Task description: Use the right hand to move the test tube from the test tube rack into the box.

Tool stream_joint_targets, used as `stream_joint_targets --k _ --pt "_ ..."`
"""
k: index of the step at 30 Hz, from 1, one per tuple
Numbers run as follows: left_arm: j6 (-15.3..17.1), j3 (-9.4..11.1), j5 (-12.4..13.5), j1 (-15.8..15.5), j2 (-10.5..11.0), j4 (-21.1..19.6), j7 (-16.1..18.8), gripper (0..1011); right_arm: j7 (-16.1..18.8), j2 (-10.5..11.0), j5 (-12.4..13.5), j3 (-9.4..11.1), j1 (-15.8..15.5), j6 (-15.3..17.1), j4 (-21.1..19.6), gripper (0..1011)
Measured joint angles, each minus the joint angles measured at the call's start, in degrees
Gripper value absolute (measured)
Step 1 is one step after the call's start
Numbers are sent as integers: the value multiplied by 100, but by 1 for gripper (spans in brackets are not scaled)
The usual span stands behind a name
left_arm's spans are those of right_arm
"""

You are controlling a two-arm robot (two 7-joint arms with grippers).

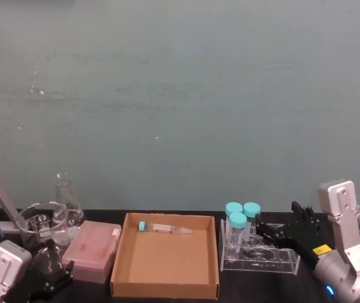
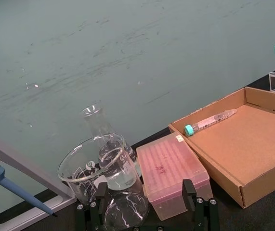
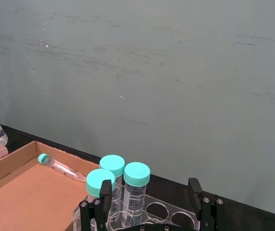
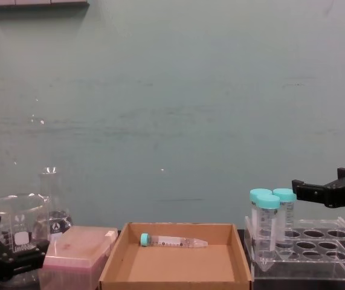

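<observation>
Hovering above the near right part of the test tube rack [image 1: 260, 252], the right hand [image 1: 285, 231] held its two fingers spread and empty, poised over the rack's vacant holes rather than around any tube. At the near left corner of the counter [image 1: 230, 291], the left hand [image 1: 52, 273] rested idle with its fingers apart beside the glass beaker [image 1: 38, 221], evidently parked out of the working area. Between the two, the box [image 1: 211, 252] sat just left of the rack, an arrangement that kept the transfer path short. The test tube [image 1: 164, 228] lay on its side along the box's far wall, cap toward the left, so the task appeared complete. Three wide teal-capped tubes [image 1: 241, 218] stood upright at the rack's left end. The pink box [image 1: 93, 250] and a flask [image 1: 66, 197] occupied the far left.
</observation>
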Motion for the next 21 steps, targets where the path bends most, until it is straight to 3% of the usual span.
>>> stream_joint_targets --k 21 --pt "0 0 0 0 0 0 0 1000 -2 0 28 9 4 4 -4 1002"
